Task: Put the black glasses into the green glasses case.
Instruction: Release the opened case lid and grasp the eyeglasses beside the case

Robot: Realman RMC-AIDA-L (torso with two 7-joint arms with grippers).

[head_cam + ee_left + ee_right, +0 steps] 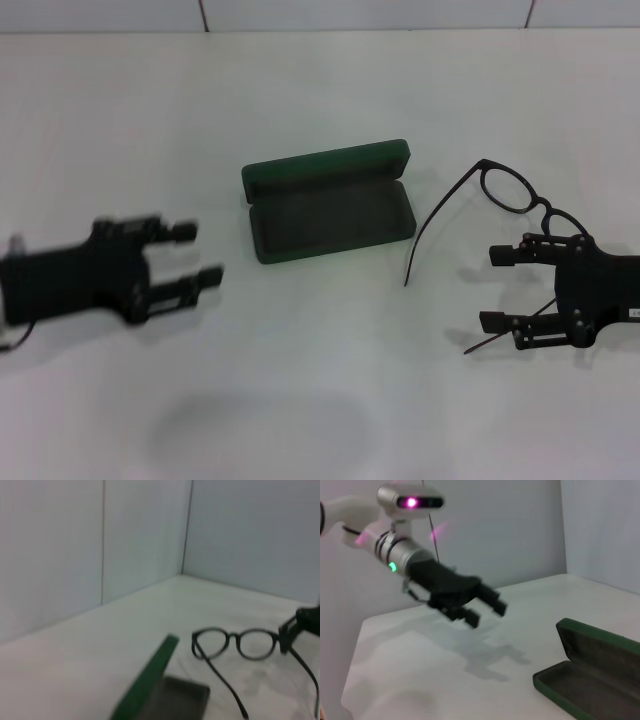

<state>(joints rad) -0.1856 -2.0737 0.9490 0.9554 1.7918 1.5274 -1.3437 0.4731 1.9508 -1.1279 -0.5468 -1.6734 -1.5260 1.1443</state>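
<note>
I see the green glasses case [330,205] open mid-table [300,400], the black glasses [500,205] just beside it toward the right edge. My right gripper [500,288], fingers spread and seemingly empty, is above their near temple arm, so closing on the frame comes next; left gripper [200,255] hovers open, empty.

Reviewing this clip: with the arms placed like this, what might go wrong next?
The thin black-framed glasses lie with their temple arms unfolded, one running under the open right gripper; a pinch may catch only that slim arm and let the frame swing. Unfolded, they may not fit the open dark green hinged case. The left gripper, open, hovers beside the case and might nudge it.
</note>
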